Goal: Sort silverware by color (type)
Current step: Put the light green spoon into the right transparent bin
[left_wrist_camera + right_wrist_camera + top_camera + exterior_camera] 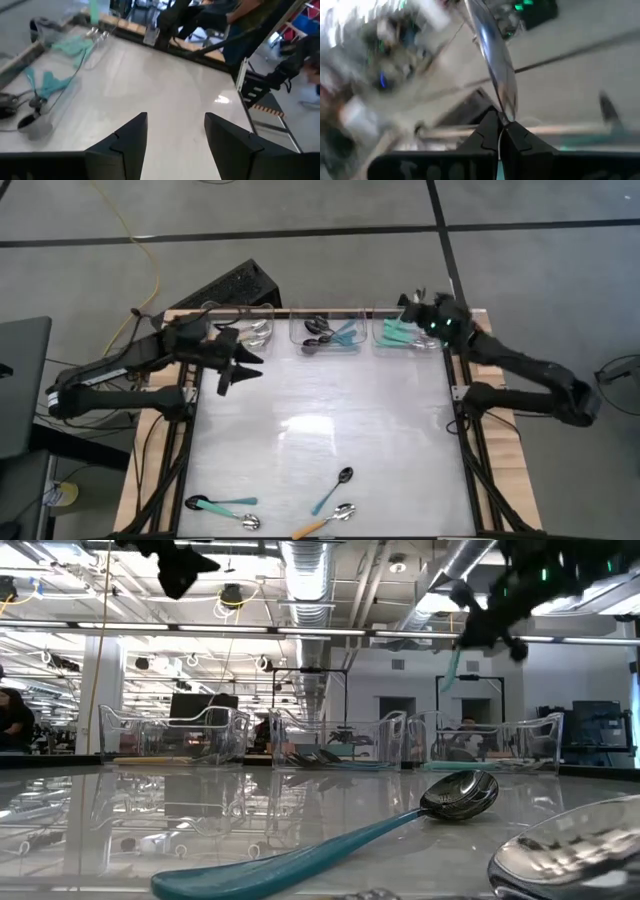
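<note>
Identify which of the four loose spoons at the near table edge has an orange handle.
The spoon nearest the table's front edge, right of centre: shiny silver bowl and orange handle. The other three have teal handles.

Both arms are dark, nearly black, built of slim tubular links with thicker rounded joints. The left end effector (237,370) ends in two matte black fingers (125,145), broad at the base and tapering to angular, wedge-like tips with flat inner faces. Behind it, a pale label or band shows on the rear link, and dark cables run alongside the arm. The right end effector (405,302) carries similar black fingers (487,132) with pointed tips. Just behind it, the wrist housing shows small glowing green lights, and the link beyond is a smooth dark tube.
</note>
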You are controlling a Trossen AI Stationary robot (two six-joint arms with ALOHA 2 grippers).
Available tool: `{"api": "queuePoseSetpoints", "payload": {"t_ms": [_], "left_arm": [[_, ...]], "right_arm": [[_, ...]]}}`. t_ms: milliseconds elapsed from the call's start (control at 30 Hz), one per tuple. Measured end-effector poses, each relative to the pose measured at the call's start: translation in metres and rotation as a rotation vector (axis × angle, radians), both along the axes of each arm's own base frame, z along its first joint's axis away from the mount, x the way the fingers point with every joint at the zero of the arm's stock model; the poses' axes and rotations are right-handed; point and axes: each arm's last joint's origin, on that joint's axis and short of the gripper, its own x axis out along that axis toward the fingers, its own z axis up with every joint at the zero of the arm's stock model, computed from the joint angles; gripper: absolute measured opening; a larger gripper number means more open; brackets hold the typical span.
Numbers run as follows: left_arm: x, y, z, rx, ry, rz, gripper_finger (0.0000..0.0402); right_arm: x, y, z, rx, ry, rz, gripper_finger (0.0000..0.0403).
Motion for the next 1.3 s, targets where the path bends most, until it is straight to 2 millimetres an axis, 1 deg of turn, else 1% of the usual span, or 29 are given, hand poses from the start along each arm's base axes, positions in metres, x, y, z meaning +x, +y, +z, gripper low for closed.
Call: {"api": "queuePoseSetpoints", "payload": {"t_ms": [67, 133, 200, 233, 367, 533, 600, 667, 833, 1033, 1100, 1167, 1300], "left_arm": [[-0.005, -0.003, 0.004, 0.025, -0.023, 0.021, 0.0176], [-0.007, -0.005, 0.006, 0.044, -0.038, 0.042, 0.0174], [-0.007, -0.005, 0.008, 0.057, -0.049, 0.061, 0.0173], [-0.007, -0.005, 0.008, 0.059, -0.048, 0.067, 0.0173], [-0.003, -0.003, 0.005, 0.042, -0.027, 0.065, 0.0173], [0.002, -0.002, 0.001, 0.002, -0.001, 0.045, 0.0173], [0.004, -0.002, 0.000, -0.010, 0.004, 0.041, 0.0173], [0.005, -0.003, -0.001, -0.021, 0.008, 0.039, 0.0173], [0.006, -0.007, -0.001, -0.021, 0.009, 0.014, 0.0173], [0.007, -0.010, -0.001, 0.002, 0.010, 0.002, 0.0173], [0.007, -0.010, -0.001, 0.006, 0.010, 0.001, 0.0173], [0.007, -0.010, -0.001, 0.008, 0.010, 0.000, 0.0173], [0.007, -0.010, -0.001, 0.014, 0.010, -0.002, 0.0173]], "right_arm": [[-0.004, -0.005, -0.028, 0.059, -0.156, -0.075, 0.0021], [-0.003, -0.008, -0.049, 0.113, -0.268, -0.154, 0.0021], [-0.002, -0.008, -0.068, 0.165, -0.292, -0.265, 0.0021], [-0.001, -0.009, -0.075, 0.181, -0.289, -0.319, 0.0021], [0.004, -0.010, -0.088, 0.219, -0.337, -0.471, 0.0021], [0.007, -0.017, -0.103, 0.282, -0.408, -0.565, 0.0025], [0.007, -0.019, -0.109, 0.308, -0.431, -0.592, 0.0047], [0.009, -0.020, -0.113, 0.337, -0.475, -0.615, 0.0077], [0.010, -0.021, -0.115, 0.354, -0.509, -0.630, 0.0159], [0.011, -0.023, -0.103, 0.315, -0.618, -0.597, 0.0258], [0.011, -0.022, -0.098, 0.304, -0.650, -0.585, 0.0279], [0.010, -0.021, -0.093, 0.294, -0.670, -0.566, 0.0292], [0.005, -0.018, -0.077, 0.210, -0.642, -0.515, 0.0300]]}}
